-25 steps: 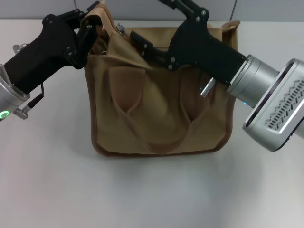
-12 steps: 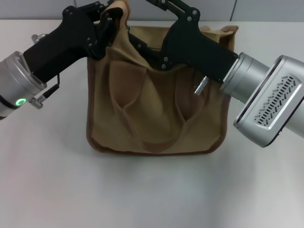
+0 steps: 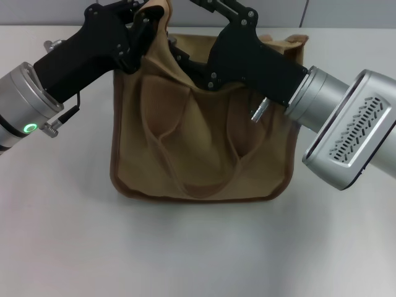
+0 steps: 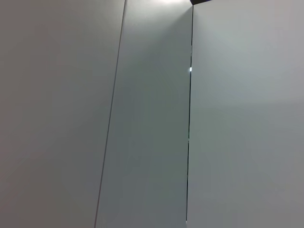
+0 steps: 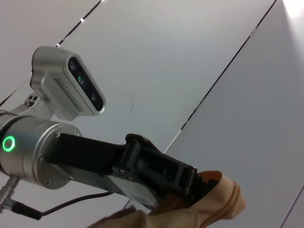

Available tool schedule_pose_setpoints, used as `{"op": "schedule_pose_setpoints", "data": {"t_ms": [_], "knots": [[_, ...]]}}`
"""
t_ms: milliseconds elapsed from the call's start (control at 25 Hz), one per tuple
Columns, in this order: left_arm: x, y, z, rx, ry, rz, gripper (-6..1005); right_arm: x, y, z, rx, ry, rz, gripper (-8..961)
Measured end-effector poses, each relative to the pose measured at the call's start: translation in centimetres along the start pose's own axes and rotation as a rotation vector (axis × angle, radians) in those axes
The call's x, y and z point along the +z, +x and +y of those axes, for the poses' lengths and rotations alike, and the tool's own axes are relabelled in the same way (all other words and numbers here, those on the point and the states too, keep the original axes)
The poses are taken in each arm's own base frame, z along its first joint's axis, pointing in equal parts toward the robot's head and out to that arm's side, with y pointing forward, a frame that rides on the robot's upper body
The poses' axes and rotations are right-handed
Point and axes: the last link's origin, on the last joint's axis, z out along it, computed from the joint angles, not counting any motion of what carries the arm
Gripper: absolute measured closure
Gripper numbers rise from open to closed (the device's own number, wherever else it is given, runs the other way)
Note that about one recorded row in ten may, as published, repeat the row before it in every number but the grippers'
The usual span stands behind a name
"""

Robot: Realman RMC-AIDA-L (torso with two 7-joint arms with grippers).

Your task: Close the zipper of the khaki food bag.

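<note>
The khaki food bag (image 3: 204,136) stands on the white table, its one looped handle (image 3: 164,133) facing me. My left gripper (image 3: 147,18) is shut on the bag's top left corner and holds it pulled up. The right wrist view shows that gripper (image 5: 197,183) pinching the tan corner (image 5: 221,202). My right gripper (image 3: 176,52) reaches across the bag's top opening from the right and lies against the upper front fabric near the left end. The zipper's track and silver pull tab are hidden behind the two grippers and folded fabric. The left wrist view shows only grey wall panels.
The white table (image 3: 198,247) runs wide in front of the bag and to both sides. A grey panelled wall (image 3: 346,12) stands behind the bag. My right arm's silver forearm (image 3: 346,133) hangs over the bag's right side.
My left gripper has moved the bag's corner to the right. My right gripper has barely moved.
</note>
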Motion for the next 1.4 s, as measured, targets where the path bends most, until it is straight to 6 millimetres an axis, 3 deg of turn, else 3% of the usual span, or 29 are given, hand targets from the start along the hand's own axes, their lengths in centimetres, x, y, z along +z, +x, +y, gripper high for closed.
{"op": "schedule_pose_setpoints", "data": {"t_ms": [320,400,600,1080,1280,1400], "knots": [[-0.1,0.0,0.1,-0.002,-0.001,0.002,928,-0.1,0.3,0.2,-0.053,-0.007,0.022,287],[-0.2,0.0,0.1,-0.003,-0.001,0.004,927,-0.1,0.3,0.3,-0.056,-0.007,0.023,512],[-0.4,-0.1,0.2,-0.004,0.003,0.003,924,-0.2,0.3,0.4,-0.052,-0.007,0.026,754],[-1.0,-0.4,0.4,-0.02,0.018,0.001,917,-0.9,0.5,0.7,-0.041,0.002,0.038,950],[-2.0,-0.5,0.4,-0.019,0.049,0.001,914,-1.7,0.5,0.9,-0.023,0.018,0.04,951],[-3.7,-0.4,0.1,-0.015,0.121,0.021,913,-2.8,0.7,1.2,0.003,0.039,0.055,951]]}}
